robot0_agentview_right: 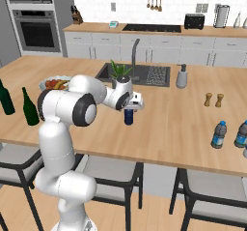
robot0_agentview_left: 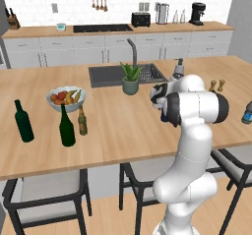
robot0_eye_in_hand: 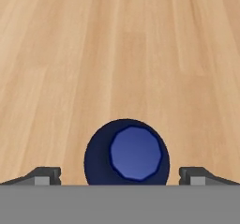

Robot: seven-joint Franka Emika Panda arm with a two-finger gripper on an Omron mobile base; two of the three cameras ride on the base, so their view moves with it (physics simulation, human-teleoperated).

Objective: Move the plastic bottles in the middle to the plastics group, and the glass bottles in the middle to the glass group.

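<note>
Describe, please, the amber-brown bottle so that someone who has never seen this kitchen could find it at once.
Start at the long wooden island counter and find the fruit bowl near its left end. Just in front of the bowl stand two tall dark green wine bottles; the amber-brown bottle stands right beside the nearer one. It is brown rather than green, slim, and clearly shorter than its two neighbours.

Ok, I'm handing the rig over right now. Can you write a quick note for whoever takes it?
Gripper: open, poised over the blue bottle, fingers either side of it, nothing held.
Blue bottle: standing mid-counter, not yet moved.
Amber bottle: already beside the green wine bottles on the left.
Plastics group: far right of the counter.
Left: grasp the blue bottle and carry it to the plastics group.
</note>
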